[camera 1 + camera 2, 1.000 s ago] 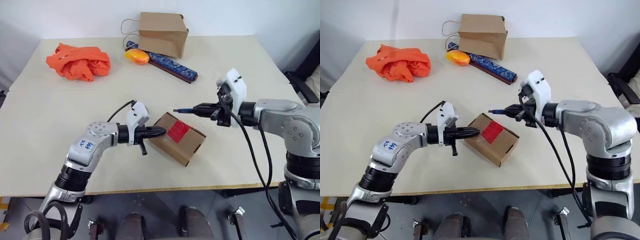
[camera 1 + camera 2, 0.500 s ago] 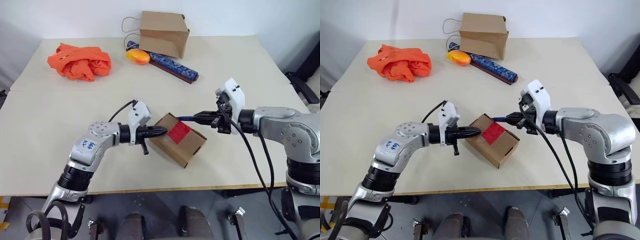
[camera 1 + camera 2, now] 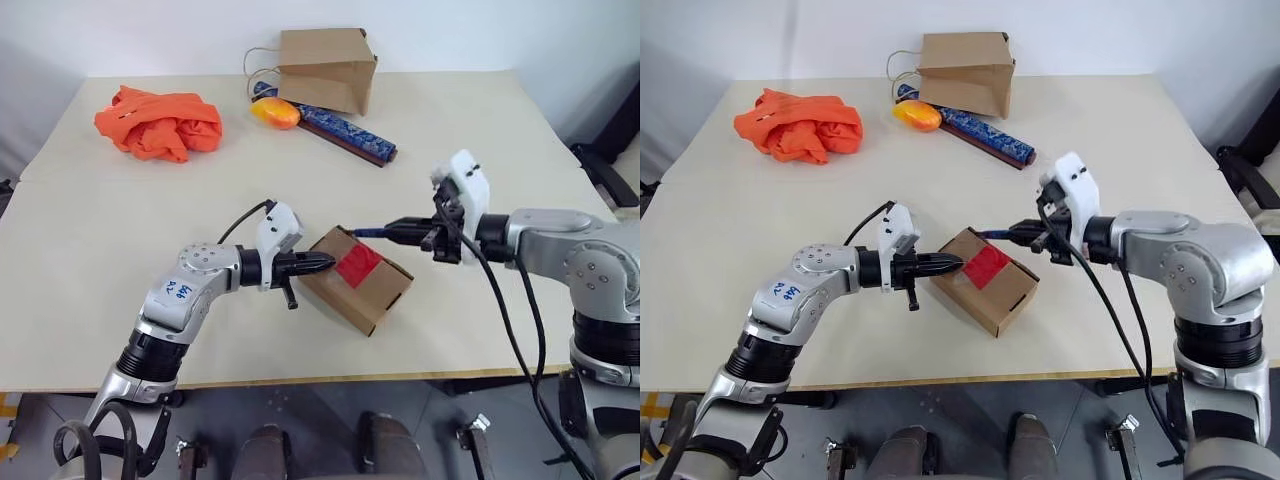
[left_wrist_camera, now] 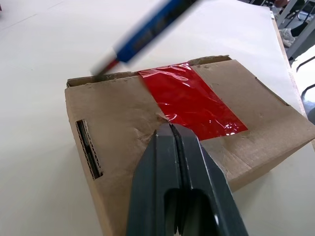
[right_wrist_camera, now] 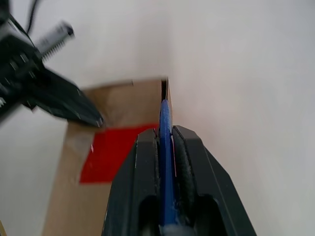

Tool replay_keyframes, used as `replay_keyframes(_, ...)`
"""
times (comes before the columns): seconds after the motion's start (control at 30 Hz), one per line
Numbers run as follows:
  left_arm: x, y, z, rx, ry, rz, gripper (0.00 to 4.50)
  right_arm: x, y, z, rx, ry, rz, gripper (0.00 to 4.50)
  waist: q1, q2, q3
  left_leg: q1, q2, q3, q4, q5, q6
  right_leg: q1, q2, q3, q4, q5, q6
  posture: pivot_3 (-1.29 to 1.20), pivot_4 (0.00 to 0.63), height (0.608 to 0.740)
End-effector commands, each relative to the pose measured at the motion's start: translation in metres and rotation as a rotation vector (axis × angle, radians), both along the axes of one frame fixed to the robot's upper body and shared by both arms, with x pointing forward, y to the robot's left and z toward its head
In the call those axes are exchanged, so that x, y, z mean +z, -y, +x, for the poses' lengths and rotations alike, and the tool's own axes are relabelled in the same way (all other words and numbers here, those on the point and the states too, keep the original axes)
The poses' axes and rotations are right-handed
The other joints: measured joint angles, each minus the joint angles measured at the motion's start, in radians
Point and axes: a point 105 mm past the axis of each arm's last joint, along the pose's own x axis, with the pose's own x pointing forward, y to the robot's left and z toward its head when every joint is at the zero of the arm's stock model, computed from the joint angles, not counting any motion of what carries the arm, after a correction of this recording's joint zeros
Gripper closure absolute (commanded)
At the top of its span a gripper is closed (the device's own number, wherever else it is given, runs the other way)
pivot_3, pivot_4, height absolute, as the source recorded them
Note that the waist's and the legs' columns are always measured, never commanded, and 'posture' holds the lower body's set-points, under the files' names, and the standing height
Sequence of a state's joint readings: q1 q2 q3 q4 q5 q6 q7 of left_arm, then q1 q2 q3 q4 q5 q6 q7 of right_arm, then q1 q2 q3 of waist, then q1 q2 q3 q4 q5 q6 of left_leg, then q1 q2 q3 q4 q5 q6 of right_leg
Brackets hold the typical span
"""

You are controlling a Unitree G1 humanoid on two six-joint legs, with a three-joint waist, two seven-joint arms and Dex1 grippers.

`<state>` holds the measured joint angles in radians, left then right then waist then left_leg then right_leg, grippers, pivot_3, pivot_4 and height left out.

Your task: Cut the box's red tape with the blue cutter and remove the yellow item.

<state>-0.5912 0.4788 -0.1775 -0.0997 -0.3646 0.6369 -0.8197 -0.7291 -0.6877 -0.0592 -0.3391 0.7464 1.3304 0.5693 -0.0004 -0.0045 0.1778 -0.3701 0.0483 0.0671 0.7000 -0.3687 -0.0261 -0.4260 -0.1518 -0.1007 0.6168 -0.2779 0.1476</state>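
Now the left gripper (image 3: 325, 264), jaws closed, presses the box (image 3: 350, 290) beside its red tape (image 3: 358, 263); the right gripper (image 3: 395, 231) grips the blue cutter (image 3: 368, 232) at the box's far edge.

The box (image 3: 355, 278) is a small brown cardboard carton lying closed and turned cornerwise near the table's middle. The red tape (image 4: 191, 100), wide and glossy, crosses the top seam and looks uncut. The blue cutter (image 3: 378, 231) is slim and pen-like, with a dark, reddish tip, held almost level at about 1 o'clock from the box, tip over the carton's far edge beside the tape.
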Motion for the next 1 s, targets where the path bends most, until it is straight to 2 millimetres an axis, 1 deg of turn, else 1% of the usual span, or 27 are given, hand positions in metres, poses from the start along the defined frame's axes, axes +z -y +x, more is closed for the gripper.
replay_keyframes(0.03, -0.004, -0.001, 0.002, 0.011, -0.007, 0.018, 4.5, 0.002, 0.002, -0.005, 0.011, 0.03, -0.038, 4.36, 0.0, 0.0, 0.0, 0.0, 0.0, 0.0, 0.0, 0.0, 0.0, 0.0, 0.0, 0.0, 0.0, 0.0, 0.0, 0.0, 0.15, 0.74)
replay_keyframes(0.23, -0.004, -0.001, 0.003, 0.012, -0.006, 0.019, 4.5, 0.003, 0.005, -0.006, 0.005, 0.034, -0.058, 4.36, 0.001, 0.0, 0.0, 0.0, 0.0, 0.0, 0.0, 0.0, 0.0, 0.0, 0.0, 0.0, 0.0, 0.0, 0.0, 0.0, 0.15, 0.74)
replay_keyframes(0.4, -0.01, 0.002, 0.005, 0.036, -0.03, 0.062, 4.5, 0.016, 0.006, -0.005, -0.009, 0.048, -0.075, 4.36, 0.003, 0.0, 0.0, 0.0, 0.0, 0.0, 0.0, 0.0, 0.0, 0.0, 0.0, 0.0, 0.0, 0.0, 0.0, 0.0, 0.15, 0.74)
replay_keyframes(0.53, -0.017, 0.005, 0.004, 0.053, -0.064, 0.114, 4.5, 0.019, 0.003, -0.008, -0.003, 0.034, -0.085, 4.36, 0.004, 0.0, 0.0, 0.0, 0.0, 0.0, 0.001, 0.0, 0.0, 0.001, 0.0, 0.0, 0.0, 0.0, 0.0, 0.0, 0.15, 0.74)
replay_keyframes(0.6, -0.022, 0.006, 0.004, 0.073, -0.1, 0.161, 4.5, 0.019, 0.002, -0.011, 0.002, 0.013, -0.092, 4.36, 0.004, 0.0, 0.0, 0.0, 0.0, 0.0, 0.001, 0.0, 0.0, 0.001, 0.0, 0.0, 0.0, 0.0, 0.0, 0.0, 0.15, 0.74)
replay_keyframes(0.67, -0.031, 0.005, 0.003, 0.08, -0.147, 0.254, 4.5, 0.015, 0.001, -0.016, 0.005, -0.026, -0.107, 4.36, 0.007, 0.0, -0.001, 0.0, 0.0, 0.0, 0.001, 0.0, 0.0, 0.001, 0.0, 0.0, 0.0, 0.0, 0.0, 0.0, 0.15, 0.74)
replay_keyframes(0.8, -0.04, 0.006, 0.001, 0.109, -0.208, 0.352, 4.5, 0.008, 0.002, -0.02, -0.009, -0.074, -0.134, 4.36, 0.013, -0.001, -0.002, 0.001, 0.0, 0.0, 0.001, 0.0, 0.0, 0.002, 0.0, 0.0, 0.0, 0.0, 0.0, 0.0, 0.15, 0.74)
replay_keyframes(1.0, -0.045, 0.006, 0.007, 0.162, -0.234, 0.375, 4.5, 0.01, 0.009, -0.021, -0.02, -0.08, -0.17, 4.36, 0.024, -0.002, -0.006, 0.003, 0.0, 0.0, 0.001, 0.0, 0.0, 0.003, 0.0, 0.0, -0.001, 0.0, 0.0, 0.0, 0.15, 0.74)
